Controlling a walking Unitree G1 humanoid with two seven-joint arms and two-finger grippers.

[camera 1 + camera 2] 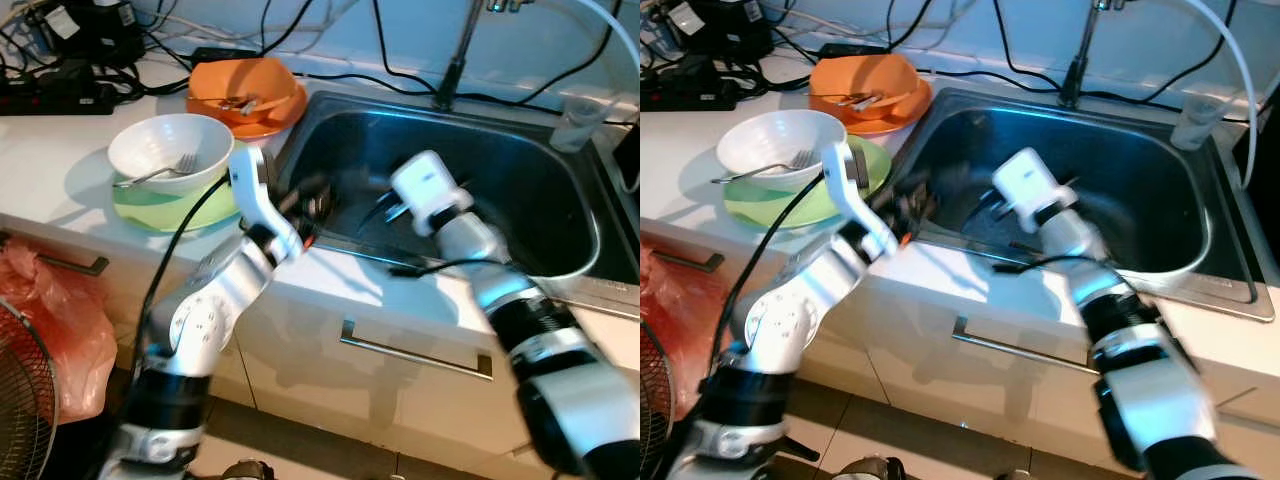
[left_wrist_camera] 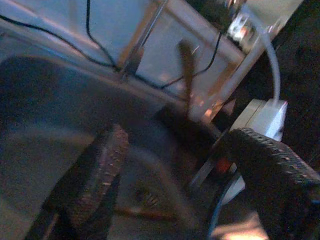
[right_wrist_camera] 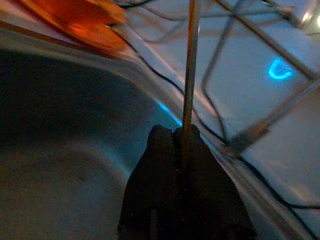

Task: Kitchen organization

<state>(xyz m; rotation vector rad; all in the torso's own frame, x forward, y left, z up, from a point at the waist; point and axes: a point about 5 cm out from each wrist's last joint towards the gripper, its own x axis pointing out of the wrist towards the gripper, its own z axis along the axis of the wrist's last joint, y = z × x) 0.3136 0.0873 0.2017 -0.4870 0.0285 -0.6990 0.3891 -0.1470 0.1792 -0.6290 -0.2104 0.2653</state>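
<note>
My right gripper is shut on a thin brown stick-like utensil and holds it inside the steel sink, near its left side. Beside it, my left gripper hangs open over the sink's left rim with nothing between its fingers. In the left wrist view a blurred dark upright utensil stands beyond those fingers. On the counter to the left, a white bowl holding a fork rests on a green plate. Behind it sits an orange bowl with utensils in it.
The faucet rises at the back of the sink. A clear cup stands at the sink's far right corner. Black cables and a power strip lie along the back of the counter. A red bag hangs at the lower left.
</note>
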